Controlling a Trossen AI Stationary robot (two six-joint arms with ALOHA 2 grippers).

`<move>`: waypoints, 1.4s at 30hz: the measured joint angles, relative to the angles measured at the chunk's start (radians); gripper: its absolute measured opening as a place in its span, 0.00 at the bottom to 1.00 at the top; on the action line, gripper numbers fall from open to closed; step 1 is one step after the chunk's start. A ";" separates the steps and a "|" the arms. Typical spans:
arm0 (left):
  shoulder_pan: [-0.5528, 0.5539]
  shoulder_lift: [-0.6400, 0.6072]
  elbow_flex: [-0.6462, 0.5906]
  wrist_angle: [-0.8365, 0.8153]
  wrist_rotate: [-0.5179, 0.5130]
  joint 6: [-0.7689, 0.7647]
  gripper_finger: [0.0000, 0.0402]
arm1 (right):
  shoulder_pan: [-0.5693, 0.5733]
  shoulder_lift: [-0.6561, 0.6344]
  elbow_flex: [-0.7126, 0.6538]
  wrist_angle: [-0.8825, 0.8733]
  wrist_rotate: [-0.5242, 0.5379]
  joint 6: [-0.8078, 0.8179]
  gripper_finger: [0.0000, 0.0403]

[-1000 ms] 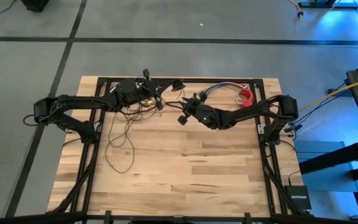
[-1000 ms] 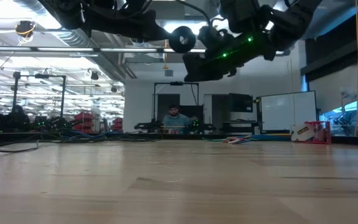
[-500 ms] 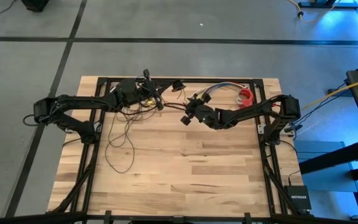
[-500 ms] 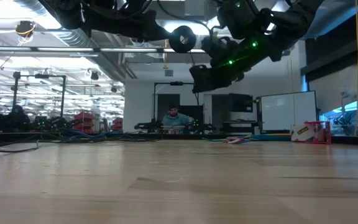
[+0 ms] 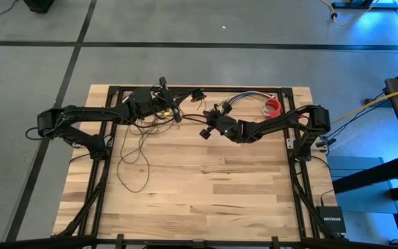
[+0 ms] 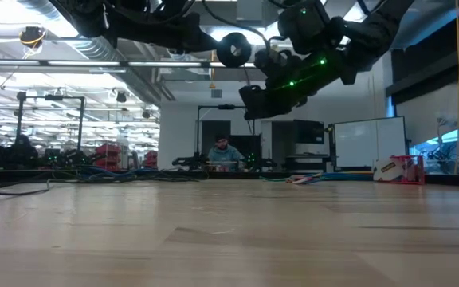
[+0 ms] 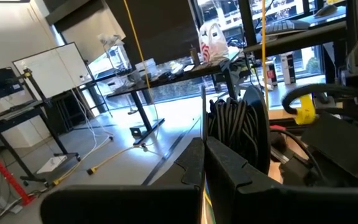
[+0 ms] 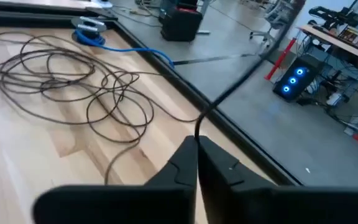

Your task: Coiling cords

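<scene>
Right wrist view: right gripper (image 8: 196, 152) jaws closing on one thin cord; left shut.

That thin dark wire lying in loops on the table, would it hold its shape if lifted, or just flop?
Probably flop: the cord lies in loose, uneven loops on the wooden table, so it looks limp and light. Lifted by one strand, as at the right gripper, the rest would likely trail and could tangle where loops overlap.
</scene>
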 joint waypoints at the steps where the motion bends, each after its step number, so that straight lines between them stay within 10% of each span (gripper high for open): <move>1: 0.000 0.000 0.000 0.000 0.000 -0.002 0.00 | 0.005 0.000 0.000 0.007 0.000 0.000 0.02; 19: 0.000 0.000 0.000 0.078 0.184 -0.177 0.00 | 0.021 0.017 0.083 0.146 -0.111 -0.026 0.01; 25: 0.000 0.000 0.000 0.054 0.091 -0.133 0.00 | 0.062 0.017 0.149 0.118 -0.143 -0.059 0.01; 42: 0.001 0.000 0.000 0.000 -0.011 -0.057 0.00 | 0.106 0.016 0.451 -0.373 -0.069 -0.186 0.01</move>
